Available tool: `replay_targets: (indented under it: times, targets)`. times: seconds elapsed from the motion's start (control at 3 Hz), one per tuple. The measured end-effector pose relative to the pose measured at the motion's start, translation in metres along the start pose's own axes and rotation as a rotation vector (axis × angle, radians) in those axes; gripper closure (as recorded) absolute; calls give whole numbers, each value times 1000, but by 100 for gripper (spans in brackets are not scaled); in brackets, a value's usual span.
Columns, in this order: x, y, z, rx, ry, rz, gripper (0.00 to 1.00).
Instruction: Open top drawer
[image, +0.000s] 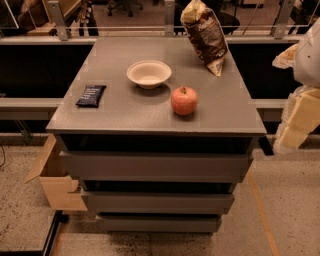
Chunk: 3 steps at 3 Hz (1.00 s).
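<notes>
The top drawer (156, 167) is the widest grey front, just under the grey cabinet top (125, 112). A dark gap shows above its front panel, which stands forward of the cabinet top's edge. Two narrower grey drawers (157, 201) sit below it. My gripper (274, 145) hangs on a pale arm (300, 115) at the right edge of the camera view. It is well above the top drawer, beside the cabinet top's right edge. It does not touch the drawer.
On the cabinet top are a white bowl (149, 73), a red apple (184, 100), a brown chip bag (206, 35) and a dark snack bar (91, 95). A cardboard box (55, 182) stands on the floor at the left. A railing (150, 30) runs behind.
</notes>
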<state>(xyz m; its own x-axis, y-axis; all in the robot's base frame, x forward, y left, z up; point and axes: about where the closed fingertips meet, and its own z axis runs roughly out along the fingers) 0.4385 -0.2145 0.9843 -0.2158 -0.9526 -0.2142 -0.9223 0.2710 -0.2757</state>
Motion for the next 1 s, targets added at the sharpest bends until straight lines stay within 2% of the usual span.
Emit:
replay_targets:
  times: [0.33, 0.67, 1.0]
  targets:
    - [0, 0, 0, 0, 0, 0, 0]
    - [8, 8, 11, -5, -13, -44, 0]
    - [20, 24, 38, -30, -25, -114, 0]
